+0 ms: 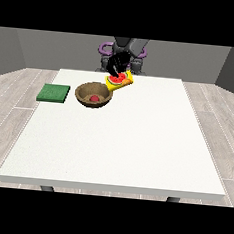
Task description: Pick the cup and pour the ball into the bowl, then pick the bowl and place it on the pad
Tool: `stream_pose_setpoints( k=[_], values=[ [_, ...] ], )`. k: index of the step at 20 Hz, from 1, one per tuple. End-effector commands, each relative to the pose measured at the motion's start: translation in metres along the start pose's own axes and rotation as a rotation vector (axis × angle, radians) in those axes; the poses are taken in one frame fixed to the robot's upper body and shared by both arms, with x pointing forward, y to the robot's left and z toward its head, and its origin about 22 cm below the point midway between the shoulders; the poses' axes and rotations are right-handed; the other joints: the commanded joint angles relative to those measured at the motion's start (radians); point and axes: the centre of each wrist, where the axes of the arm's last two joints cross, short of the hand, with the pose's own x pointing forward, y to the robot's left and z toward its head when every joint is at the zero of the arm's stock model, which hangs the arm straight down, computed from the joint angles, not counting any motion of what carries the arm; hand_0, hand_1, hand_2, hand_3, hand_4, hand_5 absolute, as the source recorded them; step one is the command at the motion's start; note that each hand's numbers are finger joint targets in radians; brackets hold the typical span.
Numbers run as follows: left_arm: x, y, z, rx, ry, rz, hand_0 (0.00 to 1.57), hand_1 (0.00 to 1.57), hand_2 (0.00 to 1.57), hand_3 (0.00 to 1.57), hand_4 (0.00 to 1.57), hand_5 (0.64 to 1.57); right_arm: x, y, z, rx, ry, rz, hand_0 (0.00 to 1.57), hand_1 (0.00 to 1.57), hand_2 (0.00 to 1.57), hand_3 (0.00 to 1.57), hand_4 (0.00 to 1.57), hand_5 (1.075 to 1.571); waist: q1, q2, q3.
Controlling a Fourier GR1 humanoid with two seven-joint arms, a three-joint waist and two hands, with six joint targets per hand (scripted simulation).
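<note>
Cup [120, 81] tipped over bowl [94, 94] (ball [94, 98] inside), clasped by hand [117, 64].

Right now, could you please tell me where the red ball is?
In the front view the red ball lies inside the brown bowl, left of centre at the table's far side, between the green pad and the tilted yellow cup.

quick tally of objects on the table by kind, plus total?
Cup (yellow, tipped toward the bowl, held by a black hand): 1
Bowl (brown): 1
Ball (red, inside the bowl): 1
Pad (green): 1
Total: 4
</note>
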Motion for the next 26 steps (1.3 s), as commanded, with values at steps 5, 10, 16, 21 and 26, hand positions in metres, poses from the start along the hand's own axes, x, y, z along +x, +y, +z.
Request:
stream_pose_setpoints(
  k=[5,10,16,21,26],
  values=[
    [0.034,0.021,-0.001,-0.020,-0.049,-0.083,1.50,1.50,1.57,1.57,1.06,1.506,-0.004,-0.013,0.001,-0.027,0.026,0.007,0.00,0.00,0.00,0.00,0.38,1.565,0.026,-0.031,-0.0020],
    [0.004,0.010,0.005,0.050,0.201,0.430,0.94,0.94,1.37,1.30,1.09,1.448,-0.013,-0.025,0.014,-0.088,0.019,0.023,0.00,0.00,0.00,0.00,0.38,1.566,0.113,-0.022,-0.0046],
    [-0.053,-0.009,0.024,0.200,0.466,0.749,1.24,1.24,1.57,1.57,0.76,1.568,-0.004,-0.033,0.020,-0.108,-0.022,0.038,0.00,0.00,0.00,0.00,0.38,1.565,0.152,0.038,-0.0082],
    [-0.082,-0.053,0.082,0.298,0.565,0.845,1.52,1.52,1.57,1.57,1.20,1.567,0.022,-0.015,0.025,-0.047,-0.165,0.044,0.00,0.00,0.00,0.00,0.39,1.565,0.089,0.168,-0.0108],
    [-0.065,-0.033,0.078,0.457,0.596,1.237,1.50,1.50,1.57,1.57,1.47,1.461,0.021,-0.014,0.032,-0.086,-0.154,0.030,0.00,0.00,0.00,0.00,0.42,1.565,0.160,0.167,-0.0147]
  ],
)
